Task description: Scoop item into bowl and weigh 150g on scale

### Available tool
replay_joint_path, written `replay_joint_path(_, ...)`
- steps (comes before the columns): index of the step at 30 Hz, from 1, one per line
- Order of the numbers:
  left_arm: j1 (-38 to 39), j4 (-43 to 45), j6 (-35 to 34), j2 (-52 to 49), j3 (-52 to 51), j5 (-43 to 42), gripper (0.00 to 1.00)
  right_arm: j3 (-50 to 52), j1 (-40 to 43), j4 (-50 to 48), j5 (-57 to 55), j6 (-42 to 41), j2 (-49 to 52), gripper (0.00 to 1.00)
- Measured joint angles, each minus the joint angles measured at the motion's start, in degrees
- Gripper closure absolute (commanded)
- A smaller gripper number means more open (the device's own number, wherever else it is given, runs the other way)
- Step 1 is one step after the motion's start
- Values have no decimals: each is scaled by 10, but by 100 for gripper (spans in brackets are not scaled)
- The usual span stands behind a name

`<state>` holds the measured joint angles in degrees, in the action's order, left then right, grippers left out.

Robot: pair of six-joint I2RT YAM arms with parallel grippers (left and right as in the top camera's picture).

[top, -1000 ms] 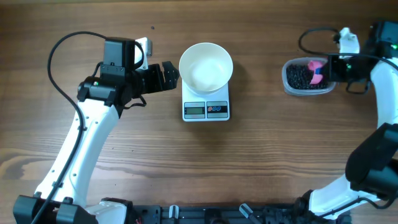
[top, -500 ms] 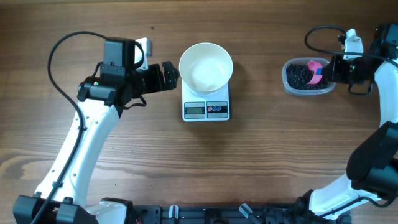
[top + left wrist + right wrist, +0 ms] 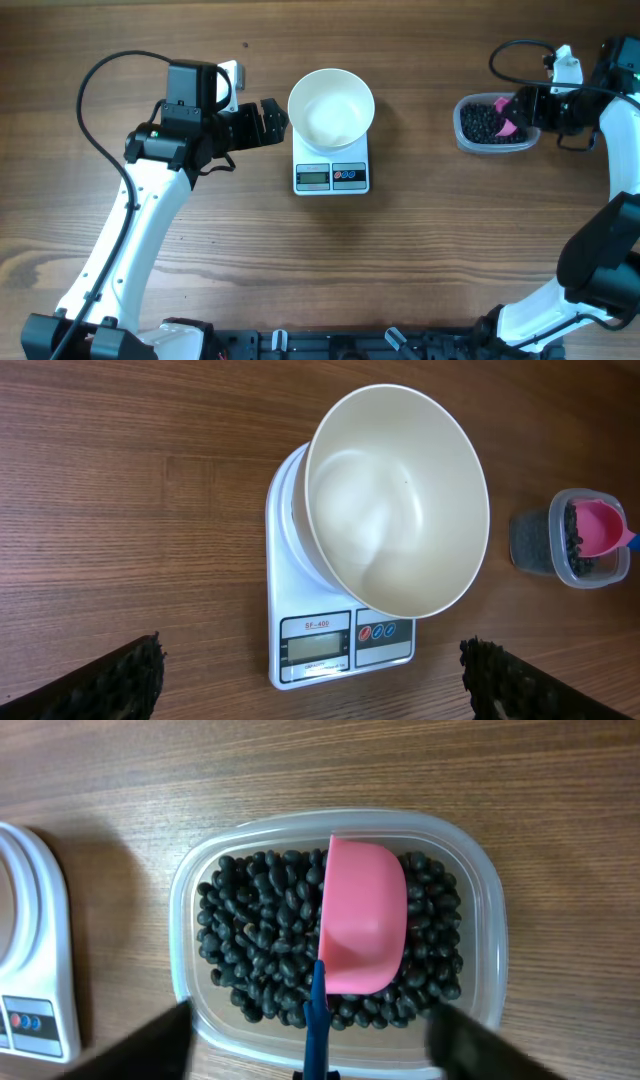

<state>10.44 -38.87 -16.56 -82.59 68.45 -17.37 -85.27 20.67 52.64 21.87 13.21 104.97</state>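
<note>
The white bowl (image 3: 331,107) (image 3: 395,510) stands empty on the white scale (image 3: 331,177) (image 3: 340,650). Black beans, the item (image 3: 482,122) (image 3: 260,930), fill a clear tub (image 3: 495,146) (image 3: 492,920) at the right. A pink scoop (image 3: 508,113) (image 3: 362,915) lies on the beans, bowl side down. Its blue handle (image 3: 316,1020) points back between the spread fingers of my right gripper (image 3: 518,108) (image 3: 315,1042), which is open and not touching it. My left gripper (image 3: 272,120) (image 3: 312,665) is open just left of the bowl, holding nothing.
Bare wooden table lies between the scale and the tub and in front of both. The right arm's black cable (image 3: 510,52) loops above the tub. The tub with the scoop (image 3: 600,528) also shows at the right edge of the left wrist view.
My right gripper has opened and let go of the scoop's handle, after drawing slightly to the right. The scoop now rests in the tub. The left arm has not moved.
</note>
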Motion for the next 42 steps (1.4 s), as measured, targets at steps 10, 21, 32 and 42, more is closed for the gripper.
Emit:
replay_joint_path(10, 0, -7, 0, 0, 0, 0, 0, -8, 0, -59, -23, -1, 0, 0)
replay_joint_path(21, 2, -45, 2, 0, 0, 0, 17, -10, 0, -112, -25, -21, 0, 0)
replay_joint_path(32, 182, -177, 4, 0, 1, 8, 5, -10, 0, -114, -25, -21, 0, 0)
replay_joint_path(42, 349, -176, 52, -47, 1, 19, 0, -10, 0, -114, -25, -21, 0, 0)
